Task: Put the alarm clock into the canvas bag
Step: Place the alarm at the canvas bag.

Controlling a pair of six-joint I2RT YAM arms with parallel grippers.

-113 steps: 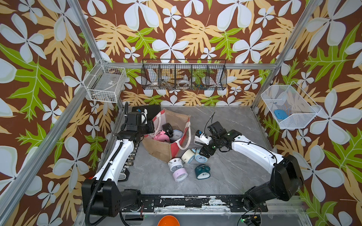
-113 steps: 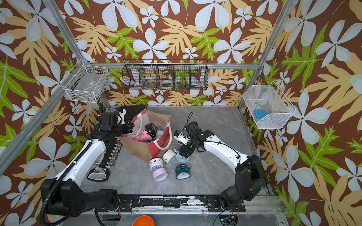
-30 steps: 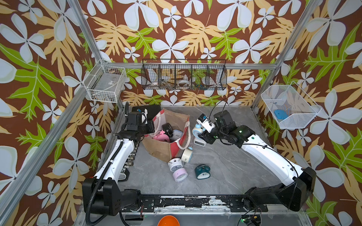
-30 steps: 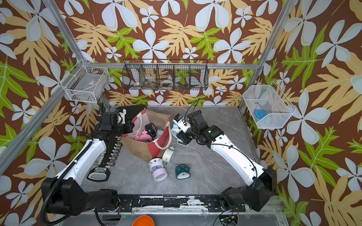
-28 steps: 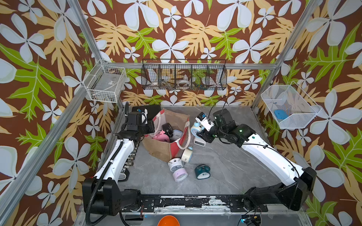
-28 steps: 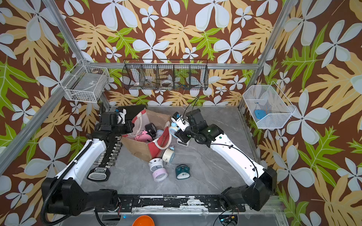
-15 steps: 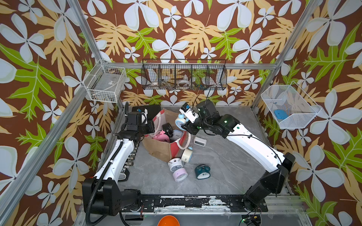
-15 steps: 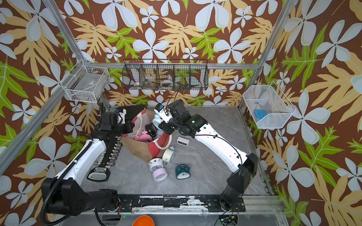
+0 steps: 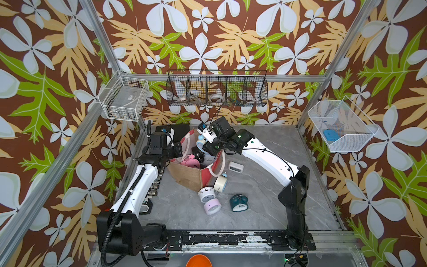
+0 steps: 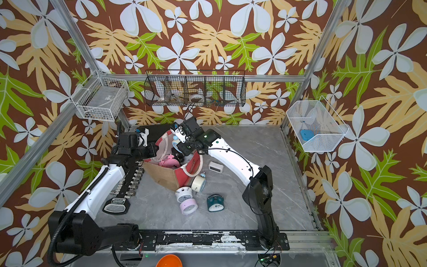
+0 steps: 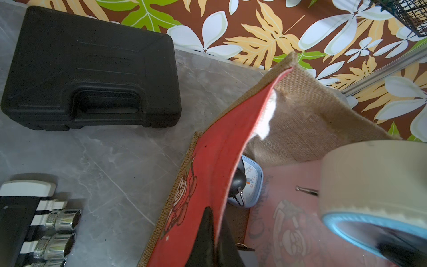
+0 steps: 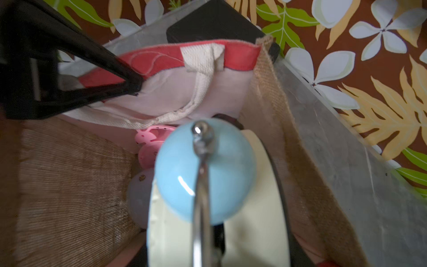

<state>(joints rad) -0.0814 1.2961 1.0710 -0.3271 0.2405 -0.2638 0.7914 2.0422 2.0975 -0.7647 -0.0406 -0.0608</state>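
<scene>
alarm clock (image 9: 200, 142) | gripped between right fingers (image 12: 298, 255) | above canvas bag (image 9: 187, 176) opening

Brown floral wallpaper (image 9: 219, 27) all round; grey marble-look floor (image 9: 272, 143); alu frame (image 9: 97, 30); even light.

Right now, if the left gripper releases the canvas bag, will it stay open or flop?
Likely stays mostly open: on the canvas bag, the burlap side stands upright unaided. The red panel bows where the left gripper pinches it, so that rim may sag inward.

A closed black case (image 11: 92, 69) lies flat, apart from chrome sockets (image 11: 57, 231).
</scene>
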